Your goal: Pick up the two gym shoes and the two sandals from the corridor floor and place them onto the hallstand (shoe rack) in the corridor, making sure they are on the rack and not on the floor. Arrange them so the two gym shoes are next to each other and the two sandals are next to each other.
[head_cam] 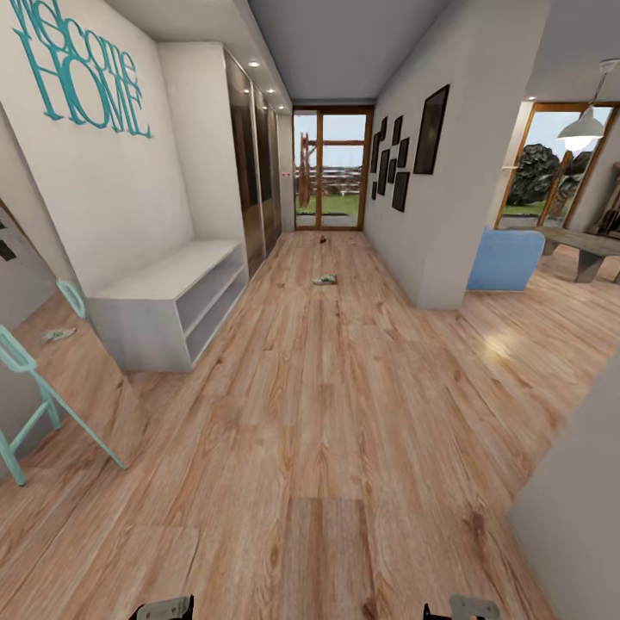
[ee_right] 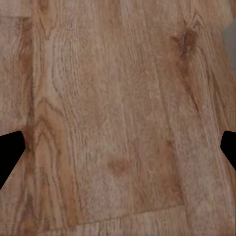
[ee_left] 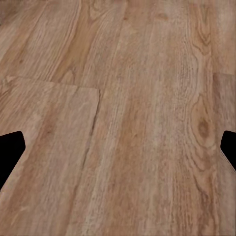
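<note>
While the robot stands at the near end of the corridor, the head view looks down a long stretch of wood-plank floor (head_cam: 344,405) toward a glass door (head_cam: 331,168) at the far end. A gym shoe (head_cam: 325,279), white with green, lies alone on the floor at mid-distance, slightly right of centre, and a small dark thing (head_cam: 321,239) farther on near the door may be a sandal, though it is too small to tell. Against the left wall stands a low white bench with two open shelves (head_cam: 172,301) under teal "Welcome HOME" lettering (head_cam: 82,65); it has no upper shelves, but it seems to be the hallstand. At far left a mirror (head_cam: 34,344) reflects another shoe-like shape. The tops of both arms peek in at the near edge. From the left wrist view, the left gripper (ee_left: 118,147) hangs over bare planks, its fingers wide apart and holding nothing. From the right wrist view, the right gripper (ee_right: 118,147) is likewise spread open and empty above the floor. The step in hand appears to be the approach: nothing is picked up. Next the base should roll forward to the gym shoe, then one arm lowers to straddle it.
</note>
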Tool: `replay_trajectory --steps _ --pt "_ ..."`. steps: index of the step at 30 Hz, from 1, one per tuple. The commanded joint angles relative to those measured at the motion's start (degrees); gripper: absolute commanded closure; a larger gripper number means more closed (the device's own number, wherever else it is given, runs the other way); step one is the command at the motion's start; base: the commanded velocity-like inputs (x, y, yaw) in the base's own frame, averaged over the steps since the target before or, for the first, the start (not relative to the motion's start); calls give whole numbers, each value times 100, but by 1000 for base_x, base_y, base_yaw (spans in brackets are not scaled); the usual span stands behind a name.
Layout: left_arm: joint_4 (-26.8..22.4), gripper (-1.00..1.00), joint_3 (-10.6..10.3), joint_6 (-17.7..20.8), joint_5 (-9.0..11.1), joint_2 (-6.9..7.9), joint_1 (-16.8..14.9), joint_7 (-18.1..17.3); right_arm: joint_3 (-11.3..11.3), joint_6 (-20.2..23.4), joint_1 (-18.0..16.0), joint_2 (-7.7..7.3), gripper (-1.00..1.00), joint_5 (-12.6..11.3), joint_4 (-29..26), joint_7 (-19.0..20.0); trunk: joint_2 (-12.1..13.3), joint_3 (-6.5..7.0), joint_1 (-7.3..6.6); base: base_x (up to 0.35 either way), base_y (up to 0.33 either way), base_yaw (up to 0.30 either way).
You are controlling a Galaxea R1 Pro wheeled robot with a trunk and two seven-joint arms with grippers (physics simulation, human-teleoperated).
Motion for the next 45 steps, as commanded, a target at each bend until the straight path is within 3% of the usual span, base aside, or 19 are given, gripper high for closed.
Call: replay_trajectory --steps 1,31,45 --pt "5 -100 3 -18 27 4 -5 -8 49 -18 -3 0 -100 -59 4 -7 -2 -5 3 339 0 0" --pt "-9 -100 7 -18 24 9 -6 -2 54 -38 -3 7 -100 -64 -35 -15 -2 -5 3 339 0 0" --pt "-4 -100 -4 -18 4 0 -3 16 44 -52 -3 2 -100 -78 -752 -10 -2 -5 3 339 0 0"
